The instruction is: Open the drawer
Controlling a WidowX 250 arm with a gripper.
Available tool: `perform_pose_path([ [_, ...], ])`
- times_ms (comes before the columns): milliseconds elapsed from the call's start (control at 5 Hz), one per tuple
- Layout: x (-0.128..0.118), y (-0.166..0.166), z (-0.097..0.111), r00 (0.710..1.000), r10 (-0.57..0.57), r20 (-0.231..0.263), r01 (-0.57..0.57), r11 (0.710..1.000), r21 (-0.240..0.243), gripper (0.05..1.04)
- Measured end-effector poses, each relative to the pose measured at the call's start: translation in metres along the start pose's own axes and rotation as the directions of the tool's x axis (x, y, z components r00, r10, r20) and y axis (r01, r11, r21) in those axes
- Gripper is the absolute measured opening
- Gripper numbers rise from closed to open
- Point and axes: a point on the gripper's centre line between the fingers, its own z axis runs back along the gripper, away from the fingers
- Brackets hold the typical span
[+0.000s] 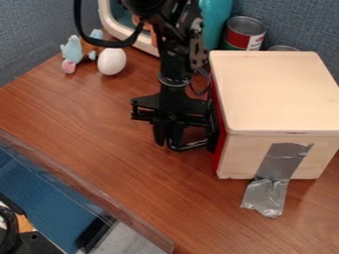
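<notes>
Jaws (169, 140) beside the box's (275, 94) red drawer front (220, 149)
They are nearly closed; desk (132, 163) surface stretches between them and its near edge.

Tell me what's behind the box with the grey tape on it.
Behind the box are a red-and-white-labelled can and, beside it, a silvery rim. The box covers whatever is lower down.

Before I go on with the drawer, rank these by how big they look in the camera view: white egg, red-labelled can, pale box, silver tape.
1. Pale box
2. Silver tape
3. Red-labelled can, its visible part
4. White egg
</notes>
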Motion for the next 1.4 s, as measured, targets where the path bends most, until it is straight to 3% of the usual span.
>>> perform_pose_path([
  [200, -0.005, 0.001, 0.000, 1.000, -0.003, -0.013, 0.003, 1.000, -0.002, 0.151],
  [400, -0.007, 0.012, 0.008, 1.000, -0.011, 0.007, 0.011, 1.000, 0.011, 0.151],
  [600, -0.007, 0.031, 0.019, 1.000, -0.022, 0.014, 0.021, 0.999, 0.044, 0.151],
  [1400, -0.017, 0.099, 0.015, 0.997, -0.007, -0.075, 0.016, 0.994, 0.110, 0.150],
])
